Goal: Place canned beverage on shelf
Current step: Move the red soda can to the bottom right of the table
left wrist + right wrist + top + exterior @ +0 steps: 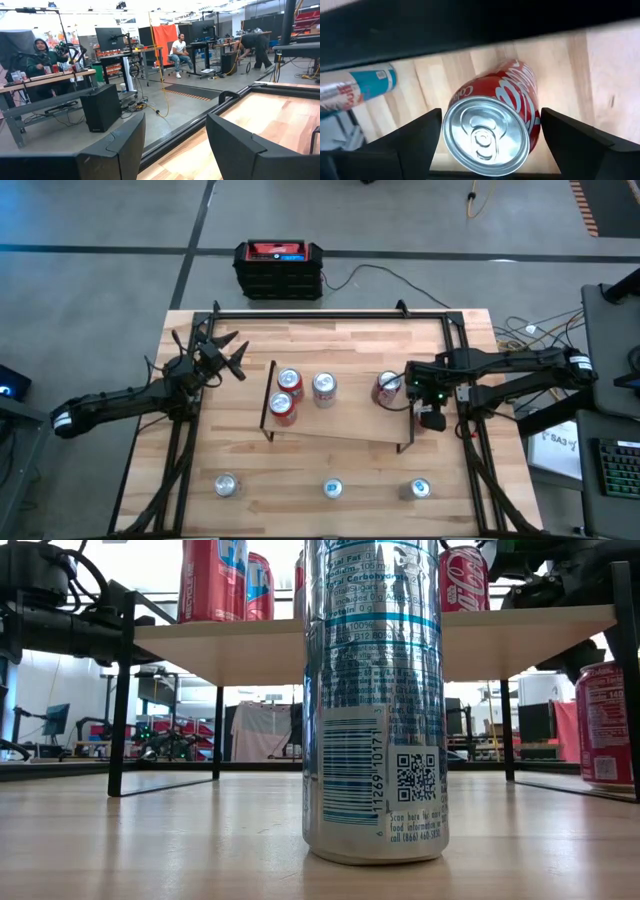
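Red can on table btwn right gripper's wide fingers; left fingers apart, empty.

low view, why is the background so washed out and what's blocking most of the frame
Low view: bright room light behind the shelf blows out the top of the frame, and a silver can standing close to the lens fills the centre. High view: even light, soft shadows.
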Controlling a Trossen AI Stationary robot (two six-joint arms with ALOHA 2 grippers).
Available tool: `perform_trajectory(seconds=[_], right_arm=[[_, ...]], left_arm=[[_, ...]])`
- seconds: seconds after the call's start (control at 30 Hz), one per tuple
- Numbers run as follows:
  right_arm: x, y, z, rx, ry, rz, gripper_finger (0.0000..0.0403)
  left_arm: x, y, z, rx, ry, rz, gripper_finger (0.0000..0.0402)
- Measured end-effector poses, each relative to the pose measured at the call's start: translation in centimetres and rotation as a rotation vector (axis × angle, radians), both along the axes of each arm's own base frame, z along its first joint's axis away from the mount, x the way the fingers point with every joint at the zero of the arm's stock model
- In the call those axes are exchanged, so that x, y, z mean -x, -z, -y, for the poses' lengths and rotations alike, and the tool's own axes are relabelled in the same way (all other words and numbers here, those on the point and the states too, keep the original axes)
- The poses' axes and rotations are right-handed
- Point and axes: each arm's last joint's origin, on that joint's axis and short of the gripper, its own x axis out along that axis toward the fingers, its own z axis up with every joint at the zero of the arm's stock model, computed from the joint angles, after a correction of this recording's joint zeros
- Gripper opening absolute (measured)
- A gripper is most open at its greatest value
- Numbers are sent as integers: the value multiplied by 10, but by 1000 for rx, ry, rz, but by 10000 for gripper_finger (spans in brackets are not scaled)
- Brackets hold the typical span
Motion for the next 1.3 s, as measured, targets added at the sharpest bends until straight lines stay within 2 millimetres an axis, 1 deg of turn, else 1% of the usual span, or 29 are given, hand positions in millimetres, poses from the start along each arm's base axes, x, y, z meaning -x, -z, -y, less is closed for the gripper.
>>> perform_trajectory(seconds=[0.07, 0.27, 0.67, 1.13, 1.3], right_arm=[[1, 0, -1, -11, 29, -19, 323], [1, -1, -9, -65, 32, -29, 323], [-1, -2, -32, -89, 49, -43, 324], [-3, -3, -54, -116, 82, -53, 324], [-5, -2, -66, -137, 83, -45, 324]], left_arm=[[0, 0, 0, 0, 0, 0, 195], [0, 0, 0, 0, 0, 0, 195], [0, 0, 0, 0, 0, 0, 195], [0, 0, 0, 0, 0, 0, 195], [0, 0, 0, 0, 0, 0, 195]])
